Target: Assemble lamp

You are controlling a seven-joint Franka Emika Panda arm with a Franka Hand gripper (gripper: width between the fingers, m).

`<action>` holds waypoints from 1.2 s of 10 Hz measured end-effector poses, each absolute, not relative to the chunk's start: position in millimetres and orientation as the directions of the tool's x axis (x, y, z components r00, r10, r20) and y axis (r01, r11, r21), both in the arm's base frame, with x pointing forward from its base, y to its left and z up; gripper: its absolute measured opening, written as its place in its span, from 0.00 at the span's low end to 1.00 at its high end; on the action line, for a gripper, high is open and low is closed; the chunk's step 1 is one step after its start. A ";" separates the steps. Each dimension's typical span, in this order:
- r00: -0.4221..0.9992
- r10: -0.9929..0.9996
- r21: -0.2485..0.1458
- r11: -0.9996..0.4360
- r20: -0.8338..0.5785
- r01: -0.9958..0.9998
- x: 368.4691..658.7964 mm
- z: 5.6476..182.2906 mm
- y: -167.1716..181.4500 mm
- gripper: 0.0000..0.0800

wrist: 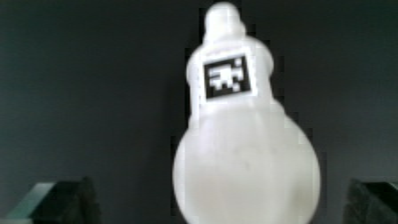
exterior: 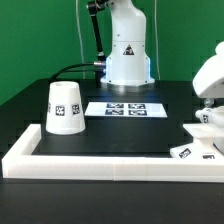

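Green backdrop stood behind my black table — evenly lit. The marker board lay flat on it; a white rail bordered the edge nearest the exterior camera.

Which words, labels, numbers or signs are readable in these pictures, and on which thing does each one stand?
No word or number can be read in either view.
Black triangle warning sign, its symbol too small to read: on the robot body.
Black-and-white square tags, patterns without letters: on the shade, the bulb, the base and the marker board.
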State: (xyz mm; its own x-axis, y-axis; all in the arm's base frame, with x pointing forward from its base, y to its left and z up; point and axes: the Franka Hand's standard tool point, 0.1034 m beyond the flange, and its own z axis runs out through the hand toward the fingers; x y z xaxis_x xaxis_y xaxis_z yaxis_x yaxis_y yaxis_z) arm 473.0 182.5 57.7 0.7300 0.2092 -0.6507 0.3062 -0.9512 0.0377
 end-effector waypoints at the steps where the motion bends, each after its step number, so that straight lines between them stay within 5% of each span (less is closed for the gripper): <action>1: 0.704 0.201 0.039 -0.950 -0.682 0.308 473.3 54.0 183.2 0.87; 12: 0.686 0.190 0.041 -0.952 -0.702 0.305 456.2 18.5 182.0 0.87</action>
State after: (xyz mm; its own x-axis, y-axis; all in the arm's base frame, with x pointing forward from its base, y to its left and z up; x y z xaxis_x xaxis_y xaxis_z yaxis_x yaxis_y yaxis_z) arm 456.2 182.0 18.5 0.6864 0.1898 -0.7020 0.3048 -0.9515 0.0408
